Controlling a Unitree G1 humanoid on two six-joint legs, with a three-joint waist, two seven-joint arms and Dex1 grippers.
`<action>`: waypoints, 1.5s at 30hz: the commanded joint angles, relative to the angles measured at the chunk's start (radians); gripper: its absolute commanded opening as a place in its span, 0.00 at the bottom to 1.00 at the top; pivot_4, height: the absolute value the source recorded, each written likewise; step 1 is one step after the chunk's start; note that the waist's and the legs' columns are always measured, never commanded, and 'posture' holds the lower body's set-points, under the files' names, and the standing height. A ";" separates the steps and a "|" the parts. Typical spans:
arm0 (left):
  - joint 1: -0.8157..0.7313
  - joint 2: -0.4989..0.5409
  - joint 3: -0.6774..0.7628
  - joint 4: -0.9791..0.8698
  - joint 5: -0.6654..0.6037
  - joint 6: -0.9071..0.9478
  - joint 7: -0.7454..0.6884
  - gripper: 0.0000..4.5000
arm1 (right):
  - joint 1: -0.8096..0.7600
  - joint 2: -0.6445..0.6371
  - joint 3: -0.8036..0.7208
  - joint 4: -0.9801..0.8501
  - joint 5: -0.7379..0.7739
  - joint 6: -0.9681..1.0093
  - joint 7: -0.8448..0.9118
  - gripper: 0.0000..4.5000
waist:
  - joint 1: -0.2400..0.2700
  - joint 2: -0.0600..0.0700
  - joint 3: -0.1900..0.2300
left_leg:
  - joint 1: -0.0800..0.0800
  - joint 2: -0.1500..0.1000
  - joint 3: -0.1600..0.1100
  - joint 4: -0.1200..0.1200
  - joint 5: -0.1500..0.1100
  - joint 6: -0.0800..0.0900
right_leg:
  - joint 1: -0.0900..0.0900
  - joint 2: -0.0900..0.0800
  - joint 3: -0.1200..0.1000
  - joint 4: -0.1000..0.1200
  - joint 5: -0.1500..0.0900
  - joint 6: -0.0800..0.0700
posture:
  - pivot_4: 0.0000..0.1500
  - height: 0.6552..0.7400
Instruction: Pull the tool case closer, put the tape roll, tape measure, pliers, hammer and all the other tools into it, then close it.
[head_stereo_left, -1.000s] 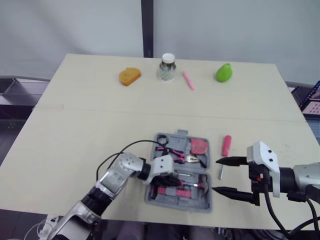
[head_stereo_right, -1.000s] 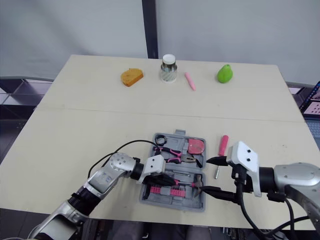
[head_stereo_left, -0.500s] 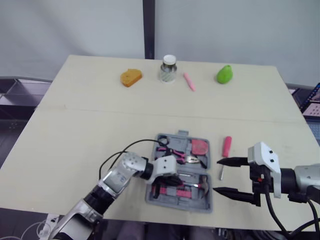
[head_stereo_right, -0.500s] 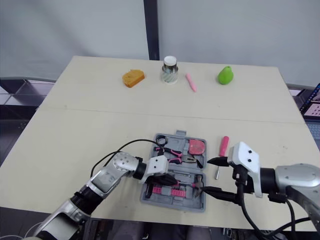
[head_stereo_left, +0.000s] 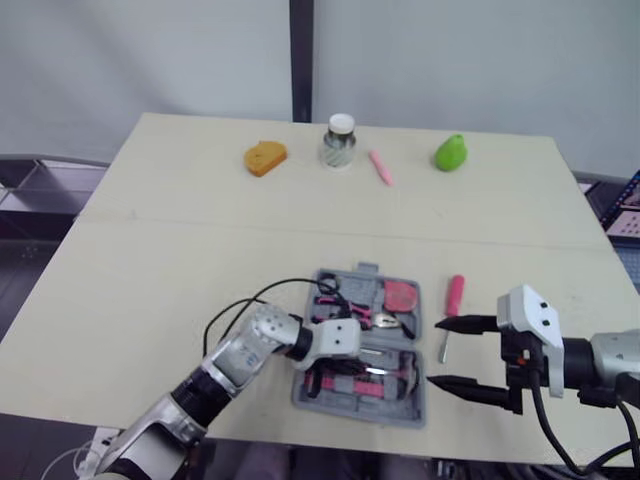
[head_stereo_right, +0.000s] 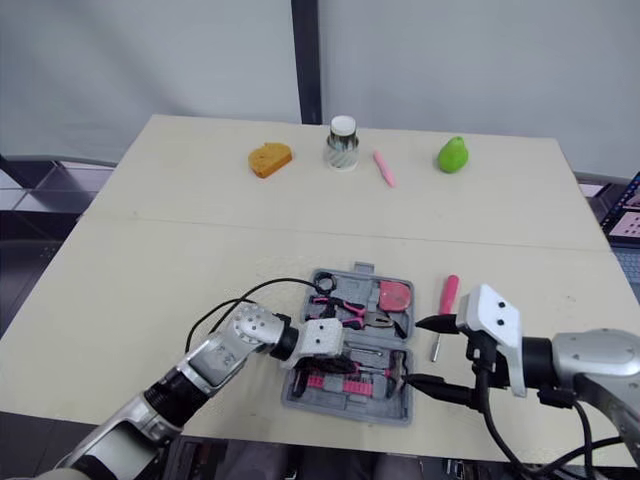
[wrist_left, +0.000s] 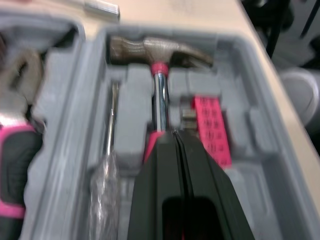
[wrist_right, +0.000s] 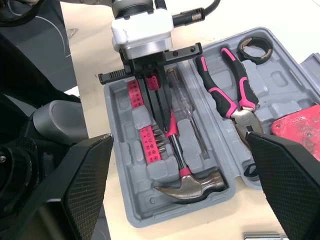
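The grey tool case (head_stereo_left: 403, 408) lies open near the table's front edge. It holds a hammer (wrist_right: 187, 184), pink-handled pliers (wrist_right: 230, 92), a black tape roll (wrist_right: 252, 47), a red tape measure (wrist_right: 300, 125) and a pink bit strip (wrist_right: 145, 131). My left gripper (wrist_left: 175, 134) is shut, its fingers lying together on the hammer's pink handle in the case's near half. My right gripper (head_stereo_left: 434, 352) stands open just right of the case, holding nothing. A pink-handled screwdriver (head_stereo_left: 454, 296) lies on the table beyond it, outside the case.
Along the far edge of the table sit an orange block (head_stereo_left: 265, 157), a small jar with a white lid (head_stereo_left: 339, 139), a pink pen (head_stereo_left: 378, 167) and a green pear-shaped object (head_stereo_left: 450, 152).
My left gripper has turned a little in place on the hammer handle inside the case. The right gripper has stayed where it was. The camera has shifted slightly.
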 joint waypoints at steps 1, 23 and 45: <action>0.048 0.035 -0.062 0.093 0.084 0.058 0.008 0.00 | -0.001 -0.004 -0.033 -0.035 0.003 -0.013 -0.002 1.00 | -0.001 0.000 -0.003 | 0.000 0.000 0.000 0.000 0.000 0.000 | 0.000 0.000 0.000 0.000 0.000 0.000 | 1.00 1.00; 0.248 0.405 0.758 -0.178 -0.348 0.294 -0.010 0.41 | 0.125 0.138 -0.216 0.385 -0.139 -0.156 -0.008 1.00 | -0.033 0.003 -0.003 | 0.000 0.000 0.001 -0.005 0.000 0.000 | -0.003 0.000 0.001 -0.001 0.000 0.000 | 1.00 1.00; 0.485 0.509 0.932 0.025 -0.308 0.076 0.045 0.99 | 0.063 0.216 -0.235 0.727 -0.241 -0.331 -0.026 1.00 | -0.044 0.012 0.007 | 0.000 0.001 0.005 -0.006 -0.001 -0.001 | -0.007 0.000 0.003 0.001 0.000 0.000 | 1.00 1.00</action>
